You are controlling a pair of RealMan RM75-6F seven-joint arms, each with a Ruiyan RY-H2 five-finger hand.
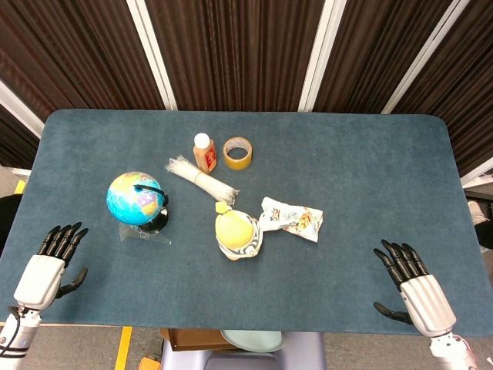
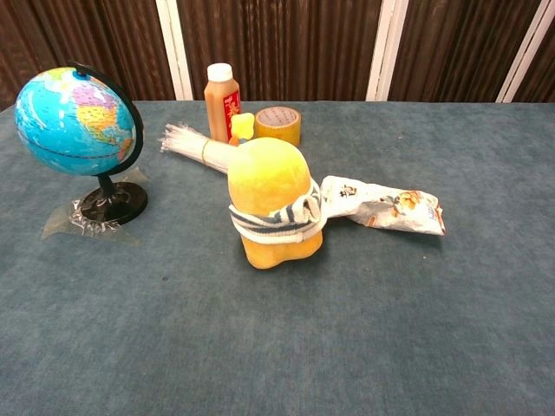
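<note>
Still, both the left hand (image 1: 48, 258) and right hand (image 1: 412, 285) hover empty with fingers spread above the near table (image 1: 370, 169) edge, the globe (image 1: 135, 198) nearest the left (top-heavy on its small base), so a sideways knock would likely tip it.

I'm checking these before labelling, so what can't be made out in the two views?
- Left hand and right hand: outside the chest view; in the head view the forearms are cut by the bottom edge.
- Bottle label: too small to read in either view.
- Snack packet print: too small to read.
- Yellow plush toy: its face is turned away in the chest view.
</note>
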